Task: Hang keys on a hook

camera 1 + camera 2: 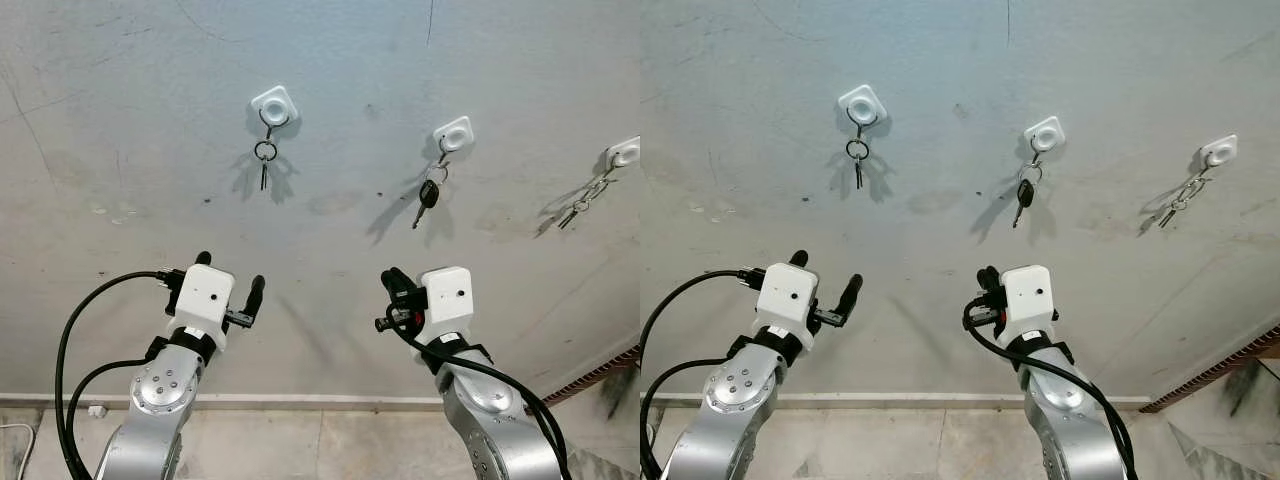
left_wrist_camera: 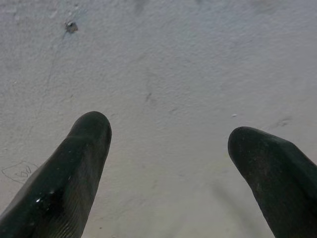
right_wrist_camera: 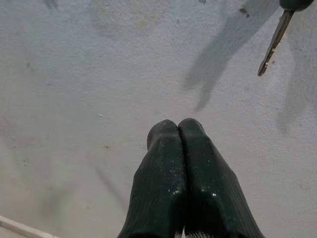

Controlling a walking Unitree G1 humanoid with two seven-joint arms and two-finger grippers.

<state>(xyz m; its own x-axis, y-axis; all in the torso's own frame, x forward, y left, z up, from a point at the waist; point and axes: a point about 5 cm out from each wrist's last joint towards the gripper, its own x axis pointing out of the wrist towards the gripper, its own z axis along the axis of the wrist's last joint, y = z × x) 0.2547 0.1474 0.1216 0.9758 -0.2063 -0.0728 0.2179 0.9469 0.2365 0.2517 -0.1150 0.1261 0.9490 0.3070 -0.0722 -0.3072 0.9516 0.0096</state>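
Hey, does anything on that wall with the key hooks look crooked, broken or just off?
Nothing stands out. Three white square wall hooks each hold keys: a small silver key, a black-headed key and a silver bunch. The grey wall shows only faint cracks and marks.

Even, soft daylight; sharp head views. Keys (image 1: 265, 160) cast doubled shadows on the wall (image 1: 120, 120) above both grippers. Wrist fingertips (image 2: 84, 144) slightly blurred.

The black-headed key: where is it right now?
In the left eye view, the black-headed key hangs from the middle white hook on the wall, above the right gripper.
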